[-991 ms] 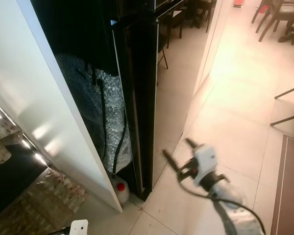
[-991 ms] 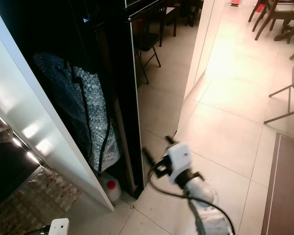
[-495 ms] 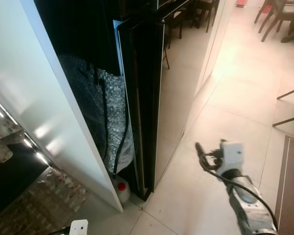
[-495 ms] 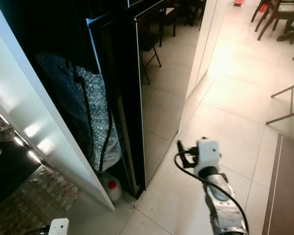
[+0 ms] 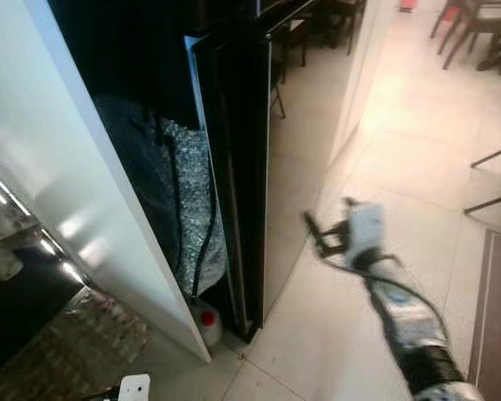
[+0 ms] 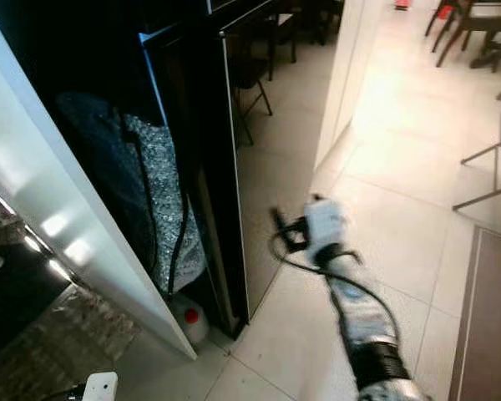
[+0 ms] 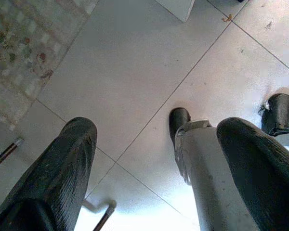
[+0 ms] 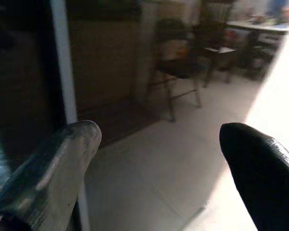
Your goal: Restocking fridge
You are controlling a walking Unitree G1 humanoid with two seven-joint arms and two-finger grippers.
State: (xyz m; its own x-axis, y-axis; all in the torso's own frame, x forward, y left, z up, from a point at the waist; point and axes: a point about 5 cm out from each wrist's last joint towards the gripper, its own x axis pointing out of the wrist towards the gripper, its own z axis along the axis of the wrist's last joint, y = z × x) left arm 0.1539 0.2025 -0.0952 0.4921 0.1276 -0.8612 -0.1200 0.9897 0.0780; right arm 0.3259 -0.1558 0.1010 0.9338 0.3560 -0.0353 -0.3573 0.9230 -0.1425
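- Fridge (image 5: 234, 150): tall, black, glossy, standing edge-on just left of the raised arm, wedged between a white panel (image 5: 75, 192) on its left and the open tiled floor (image 5: 384, 175). Rigid and far too heavy to shift; glass-like front (image 5: 288, 159) mirroring chairs and floor, so probably slick under rubber pads and prone to smears.
- Best hold, by judgement: the front vertical edge of the door, where a thin pale strip (image 8: 62, 72) runs down in the right wrist view. Hooking one finger behind that edge likelier to work than pressing on the flat gloss; steady pull needed against a door seal.
- Right gripper (image 6: 288, 230): raised, blurred with motion, close to the glossy front but apart from it; fingers spread wide, nothing between them.
- Left gripper (image 7: 154, 159): hanging low over the floor tiles, fingers apart and empty, idle.
- Foil-like insulation (image 5: 188, 200) with a black cable (image 5: 204, 251) in the gap behind the fridge; soft, nothing to grab.
- Small white bottle with red cap (image 5: 205, 321) on the floor at the fridge's foot; light, easily knocked.
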